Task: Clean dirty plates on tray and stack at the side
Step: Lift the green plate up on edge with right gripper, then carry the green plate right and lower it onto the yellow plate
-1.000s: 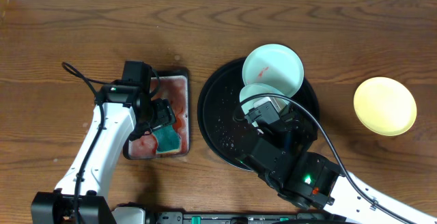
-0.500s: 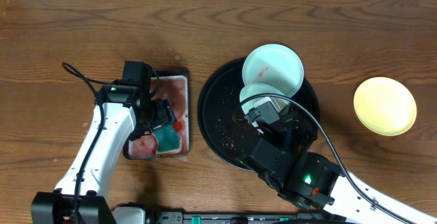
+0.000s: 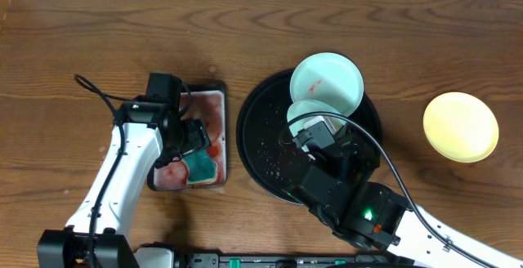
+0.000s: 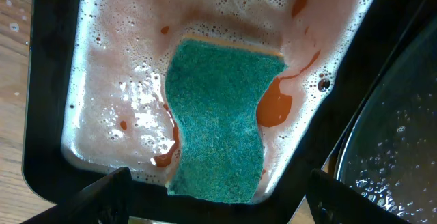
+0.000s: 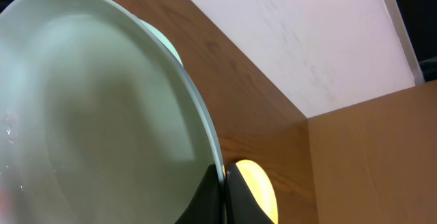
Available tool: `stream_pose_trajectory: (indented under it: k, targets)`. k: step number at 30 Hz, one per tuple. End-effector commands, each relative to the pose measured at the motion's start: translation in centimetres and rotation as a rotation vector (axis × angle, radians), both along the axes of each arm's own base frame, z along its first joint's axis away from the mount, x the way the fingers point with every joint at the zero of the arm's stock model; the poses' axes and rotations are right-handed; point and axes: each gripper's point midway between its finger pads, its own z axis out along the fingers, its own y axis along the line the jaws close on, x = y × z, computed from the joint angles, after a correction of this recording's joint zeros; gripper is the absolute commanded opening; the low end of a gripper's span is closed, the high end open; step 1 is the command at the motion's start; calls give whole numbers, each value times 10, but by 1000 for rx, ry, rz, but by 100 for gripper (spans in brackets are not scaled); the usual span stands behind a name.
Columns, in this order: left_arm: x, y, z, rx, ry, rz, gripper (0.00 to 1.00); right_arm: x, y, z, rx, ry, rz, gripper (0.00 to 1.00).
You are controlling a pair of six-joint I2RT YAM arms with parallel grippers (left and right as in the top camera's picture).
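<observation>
**Sponge under the spread left fingers, plate pinched on the right**

Overhead, we see the left gripper (image 3: 194,137) hanging over the rectangular dish (image 3: 214,96) of pinkish liquid, the teal sponge (image 3: 201,167) just below it. The right gripper (image 3: 319,133) holds the pale mint-white plate (image 3: 306,111) above the black tray (image 3: 253,145). A light blue plate (image 3: 327,80) with a red smear lies on the tray's far side. The yellow plate (image 3: 460,126) sits well apart on the table (image 3: 82,39).

At the left wrist, the left gripper (image 4: 222,200) is released. Its fingers straddle the near end of the sponge (image 4: 215,121), whose long axis runs straight away from us. We judge this arm the nearer one for a straight descent.

At the right wrist, the right gripper (image 5: 223,183) is clenched on the rim of the pale mint-white plate (image 5: 95,115), which is tilted on edge, with the yellow plate (image 5: 256,183) beyond.
</observation>
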Motion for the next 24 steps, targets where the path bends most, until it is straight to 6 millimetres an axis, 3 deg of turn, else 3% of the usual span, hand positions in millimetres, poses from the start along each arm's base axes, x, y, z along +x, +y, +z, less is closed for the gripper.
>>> stream_pose_trajectory:
  k: [1,5,8,9,13,17,21,24]
  targets:
    - [-2,1,0,0,6,-5,82,3,-5,15,22,-48,-36,1]
    - [-2,1,0,0,6,-5,81,11,-21,15,81,-65,-120,1]
    - [-2,1,0,0,6,-5,82,23,-51,11,227,-99,-289,1]
    - [-2,1,0,0,6,-5,82,31,-69,3,298,-76,-372,1]
    - [-2,1,0,0,6,-5,82,51,-109,-28,488,87,-502,1]
    - [-2,1,0,0,6,-5,82,67,-134,-48,687,257,-463,1]
    - [-2,1,0,0,6,-5,82,73,-205,-51,954,231,-582,1]
    - [-2,1,0,0,6,-5,82,60,-266,-66,1054,194,-750,1]
